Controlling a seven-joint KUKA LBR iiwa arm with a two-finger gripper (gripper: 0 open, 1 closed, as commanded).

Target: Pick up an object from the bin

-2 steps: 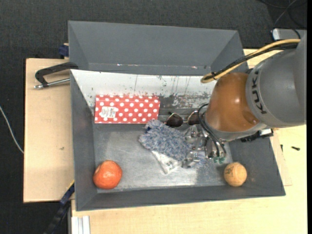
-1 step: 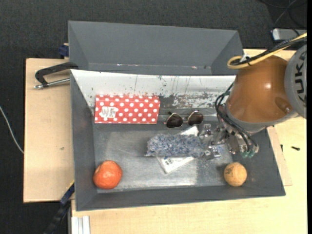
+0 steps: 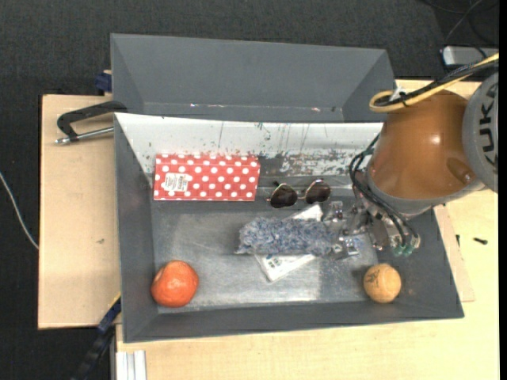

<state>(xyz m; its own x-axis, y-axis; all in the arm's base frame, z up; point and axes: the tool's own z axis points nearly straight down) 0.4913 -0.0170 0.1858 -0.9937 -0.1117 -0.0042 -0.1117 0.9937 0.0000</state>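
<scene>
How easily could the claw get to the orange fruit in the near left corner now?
Probably yes. The orange fruit lies alone with nothing on it, though close to the corner walls of the bin. The claw is at the right, beside the grey-blue cloth.

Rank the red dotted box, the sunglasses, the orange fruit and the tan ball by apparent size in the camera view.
1. red dotted box, clearly largest.
2 and 3. sunglasses and orange fruit: too alike to rank. The sunglasses are wider, the fruit is fuller.
4. tan ball, smallest.
</scene>
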